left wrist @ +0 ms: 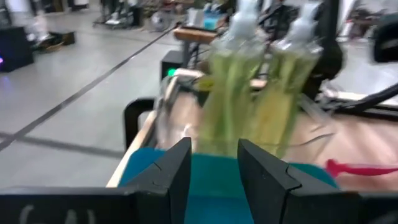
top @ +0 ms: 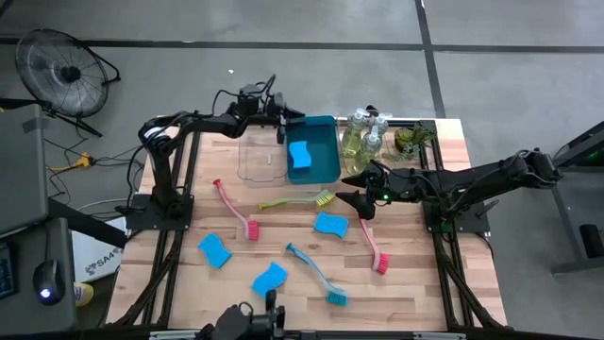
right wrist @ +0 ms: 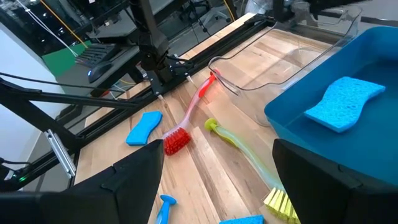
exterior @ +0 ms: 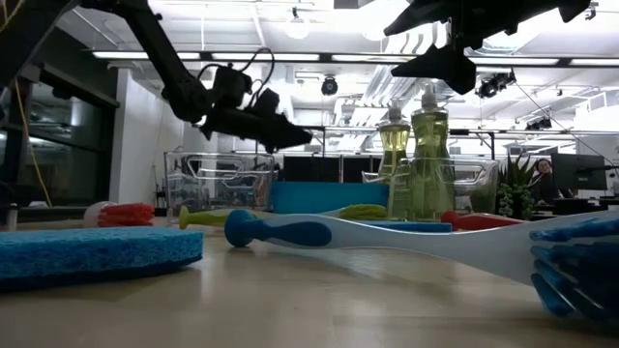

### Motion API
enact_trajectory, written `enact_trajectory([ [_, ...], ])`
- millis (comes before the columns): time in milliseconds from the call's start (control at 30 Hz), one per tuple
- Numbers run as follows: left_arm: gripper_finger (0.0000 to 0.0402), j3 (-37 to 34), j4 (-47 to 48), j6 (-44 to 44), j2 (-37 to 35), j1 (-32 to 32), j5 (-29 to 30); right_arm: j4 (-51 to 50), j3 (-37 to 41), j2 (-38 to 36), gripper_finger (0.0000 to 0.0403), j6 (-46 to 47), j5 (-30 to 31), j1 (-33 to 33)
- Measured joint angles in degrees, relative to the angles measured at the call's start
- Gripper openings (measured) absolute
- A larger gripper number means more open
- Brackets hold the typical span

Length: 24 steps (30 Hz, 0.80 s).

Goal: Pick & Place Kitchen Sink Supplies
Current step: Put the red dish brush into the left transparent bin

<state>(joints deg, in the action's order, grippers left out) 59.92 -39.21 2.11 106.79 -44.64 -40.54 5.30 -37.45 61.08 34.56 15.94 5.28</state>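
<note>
Wooden table (top: 415, 293), slatted top, carrying the following.

Blue bin (top: 326, 162): rectangular, at the far edge near the middle. It holds one bright blue sponge (top: 300, 155) with wavy edges, lying flat on the bin floor.

Clear tray (top: 260, 159): touching the bin on its left side.

Sponges, loose: three more of the same bright blue wavy kind. One lies toward the near left corner (top: 214, 250), one near the middle of the near edge (top: 269, 279), one at mid-table (top: 331, 225).

Dish brushes, long-handled:
- pink brush (top: 234, 209), red bristle head, left of centre.
- yellow-green brush (top: 300, 199), just in front of the bin, bristles toward the right.
- teal brush (top: 316, 275), blue handle, near the near edge.
- second pink brush (top: 372, 247), right of centre, head toward the near edge.

Pump bottles (top: 362, 138): small, clear, yellowish liquid, white pumps, standing upright in a cluster at the far edge just right of the bin.

Potted plant (top: 412, 140): far right corner.

Left gripper (top: 280, 126): over the far rim of the bin, fingers slightly apart, holding nothing.

Right gripper (top: 354, 199): above the table just right of the yellow-green brush head, fingers spread wide, released and empty.
</note>
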Motion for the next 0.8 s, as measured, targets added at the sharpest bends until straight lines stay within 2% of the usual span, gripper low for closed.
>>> enact_trajectory([
  [233,0.0129,0.04,0.49,-1.25,-5.57,0.16,-5.73,0.00,0.00,0.00,0.0296,-0.02,0.00,0.00],
  [400,0.0129,0.04,0.67,-1.81,-10.67,1.20,-6.70,-0.01,0.00,0.00,0.0296,-0.18,-0.02,-0.02],
  [800,0.0129,0.11,4.85,-2.54,-19.87,11.66,-6.92,-1.73,0.00,0.00,0.0296,-0.50,-0.04,-0.02],
])
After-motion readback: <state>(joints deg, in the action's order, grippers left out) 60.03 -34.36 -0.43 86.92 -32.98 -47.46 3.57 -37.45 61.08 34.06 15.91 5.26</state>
